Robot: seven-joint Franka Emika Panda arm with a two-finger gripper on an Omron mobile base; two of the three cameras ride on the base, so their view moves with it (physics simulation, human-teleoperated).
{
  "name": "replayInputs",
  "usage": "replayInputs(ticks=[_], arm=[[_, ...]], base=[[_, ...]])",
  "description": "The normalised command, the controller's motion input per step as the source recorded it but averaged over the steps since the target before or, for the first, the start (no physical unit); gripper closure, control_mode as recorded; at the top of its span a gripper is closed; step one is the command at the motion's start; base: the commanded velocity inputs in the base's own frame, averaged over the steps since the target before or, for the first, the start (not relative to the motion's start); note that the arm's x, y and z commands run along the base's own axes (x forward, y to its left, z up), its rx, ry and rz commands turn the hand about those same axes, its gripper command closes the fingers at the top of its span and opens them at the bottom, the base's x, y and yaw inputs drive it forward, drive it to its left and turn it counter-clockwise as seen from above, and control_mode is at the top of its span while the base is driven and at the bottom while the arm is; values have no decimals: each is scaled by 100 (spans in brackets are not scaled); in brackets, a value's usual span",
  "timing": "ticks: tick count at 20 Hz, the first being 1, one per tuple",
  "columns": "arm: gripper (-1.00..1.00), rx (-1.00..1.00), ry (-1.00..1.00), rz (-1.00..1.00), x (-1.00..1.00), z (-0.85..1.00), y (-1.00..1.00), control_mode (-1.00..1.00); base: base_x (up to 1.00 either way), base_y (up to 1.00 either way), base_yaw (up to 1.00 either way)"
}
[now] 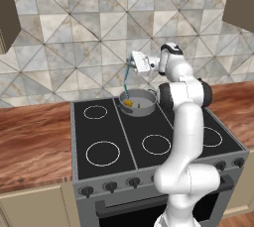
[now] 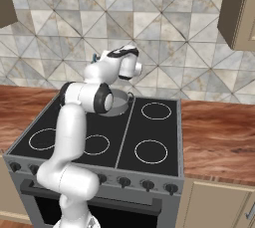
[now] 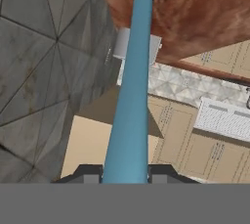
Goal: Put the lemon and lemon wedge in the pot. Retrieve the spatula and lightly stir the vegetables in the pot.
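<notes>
While you look from the left base view, the white arm's two-finger gripper (image 1: 133,63) is clamped on the thin, straight, light blue spatula (image 1: 126,78), whose handle hangs down into the round, shallow grey metal pot (image 1: 137,102) on the glossy black stovetop's (image 1: 104,127) rear burner. Inside sits the small, smooth yellow lemon (image 1: 128,103), beside what may be the tiny green lemon wedge (image 1: 139,106). Stirring appears to be the step in hand; next you likely need small, gentle sweeps, keeping the head low.

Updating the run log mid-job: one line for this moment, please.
gripper: shut on light blue spatula | spatula: hanging into round grey metal pot | small yellow lemon: in pot
</notes>
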Motion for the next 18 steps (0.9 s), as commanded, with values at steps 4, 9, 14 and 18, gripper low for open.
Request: replayInputs(ticks=[4, 9, 14, 18], arm=[[100, 14, 0, -2, 0, -9, 13, -100], [100, 3, 0, -3, -6, -31, -27, -100], [100, -1, 0, -5, -20, -29, -68, -100], [100, 0, 0, -6, -23, -27, -59, -100]], base=[[0, 0, 0], [0, 0, 0], [0, 0, 0], [0, 0, 0]])
